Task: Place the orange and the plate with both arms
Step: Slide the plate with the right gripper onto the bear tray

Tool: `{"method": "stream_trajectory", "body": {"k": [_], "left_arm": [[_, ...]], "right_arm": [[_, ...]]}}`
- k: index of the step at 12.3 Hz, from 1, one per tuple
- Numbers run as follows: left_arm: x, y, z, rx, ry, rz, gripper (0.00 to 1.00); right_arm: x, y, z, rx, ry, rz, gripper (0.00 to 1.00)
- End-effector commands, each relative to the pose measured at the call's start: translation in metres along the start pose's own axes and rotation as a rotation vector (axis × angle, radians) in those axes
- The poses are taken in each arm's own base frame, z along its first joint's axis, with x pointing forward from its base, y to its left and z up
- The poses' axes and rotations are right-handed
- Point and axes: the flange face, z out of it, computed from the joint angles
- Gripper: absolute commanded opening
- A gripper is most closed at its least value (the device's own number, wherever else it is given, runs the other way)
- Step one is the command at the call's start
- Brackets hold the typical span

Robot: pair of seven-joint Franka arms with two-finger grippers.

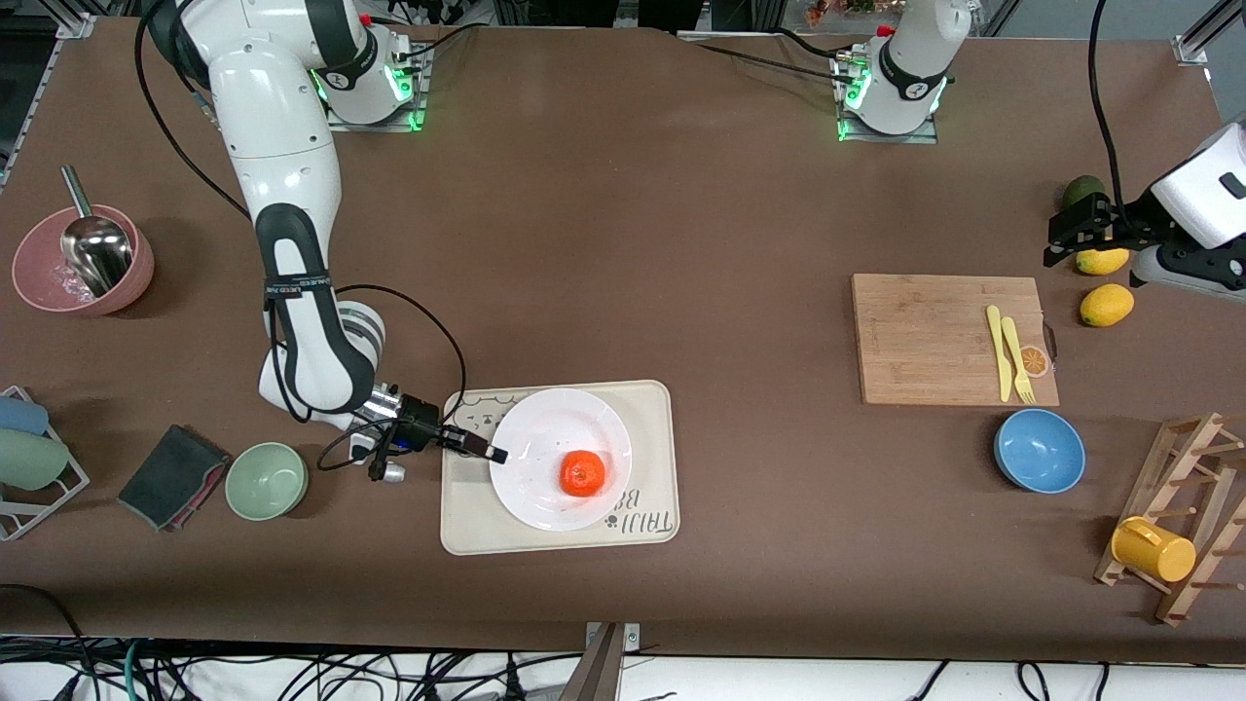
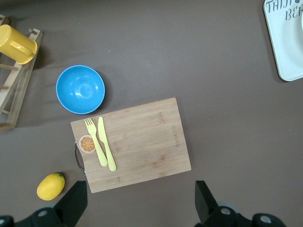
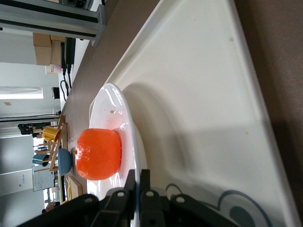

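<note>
The orange (image 1: 582, 473) lies on the white plate (image 1: 545, 433), which rests on the beige tray (image 1: 652, 409). My right gripper (image 1: 490, 451) is shut on the plate's rim at the edge toward the right arm's end of the table. In the right wrist view the fingers (image 3: 129, 182) pinch the rim (image 3: 135, 156) with the orange (image 3: 98, 154) just past them. My left gripper (image 1: 1066, 234) is open and empty, up over the table near the lemons; its view shows its fingers (image 2: 73, 203) wide apart.
A wooden cutting board (image 1: 915, 336) carries a yellow knife and fork (image 1: 1010, 352). A blue bowl (image 1: 1039, 451) lies nearer the camera than the board. Two lemons (image 1: 1106, 304) lie by the left gripper. A green bowl (image 1: 266, 480) and a dark cloth (image 1: 173, 475) lie beside the right gripper.
</note>
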Motion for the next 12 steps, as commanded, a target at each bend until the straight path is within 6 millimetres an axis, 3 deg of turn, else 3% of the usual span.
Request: {"method": "stream_trajectory", "body": {"k": [1, 2, 4, 7, 9, 12], "left_arm": [[0.002, 0.0, -0.004, -0.013, -0.001, 0.015, 1.0], [0.002, 0.0, -0.004, -0.013, -0.001, 0.015, 1.0], [0.002, 0.0, -0.004, -0.013, -0.001, 0.015, 1.0], [0.002, 0.0, -0.004, -0.013, -0.001, 0.015, 1.0], [0.002, 0.0, -0.004, -0.013, -0.001, 0.015, 1.0], [0.002, 0.0, -0.004, -0.013, -0.001, 0.013, 1.0]], "right_arm": [[0.008, -0.002, -0.002, 0.007, 0.012, 0.004, 0.31], [0.009, -0.003, -0.004, 0.007, 0.011, 0.004, 0.49], [0.014, -0.005, -0.012, -0.01, 0.005, -0.016, 1.0], [0.03, -0.006, -0.041, -0.143, -0.066, -0.106, 1.0], [0.058, -0.033, -0.076, -0.264, -0.157, -0.162, 1.0], [0.079, -0.062, -0.13, -0.348, -0.25, -0.173, 1.0]]}}
